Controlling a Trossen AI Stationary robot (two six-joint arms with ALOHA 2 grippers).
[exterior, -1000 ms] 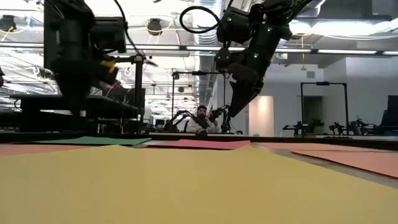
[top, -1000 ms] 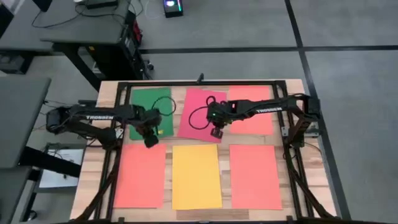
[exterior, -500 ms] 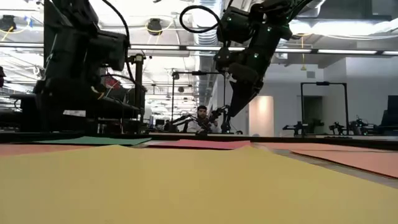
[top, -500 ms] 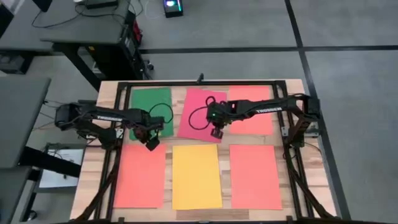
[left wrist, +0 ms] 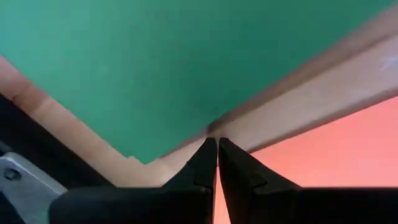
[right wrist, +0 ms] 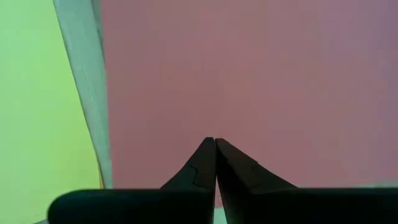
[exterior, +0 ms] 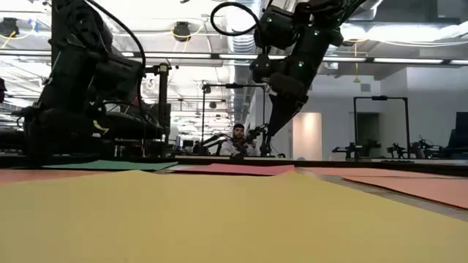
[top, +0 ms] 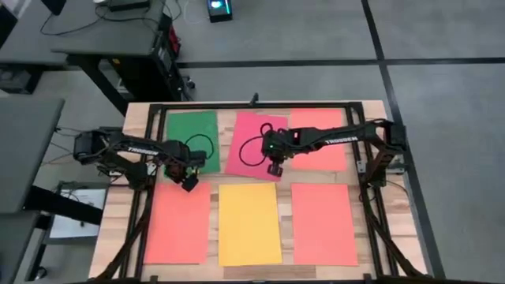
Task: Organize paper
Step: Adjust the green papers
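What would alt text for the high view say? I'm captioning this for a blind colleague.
Six sheets of coloured paper lie in two rows on a wooden table: green sheet, tilted pink-red sheet and orange sheet behind; orange, yellow sheet and orange in front. The shut left gripper is at the green sheet's front edge, the shut right gripper above the pink-red sheet.

Six sheets of paper (top: 249, 223) are lying matt and smooth on the pale, grained wood table (top: 114, 225). A black metal frame (top: 260, 106) is edging it; both arms are showing dark matt casings.
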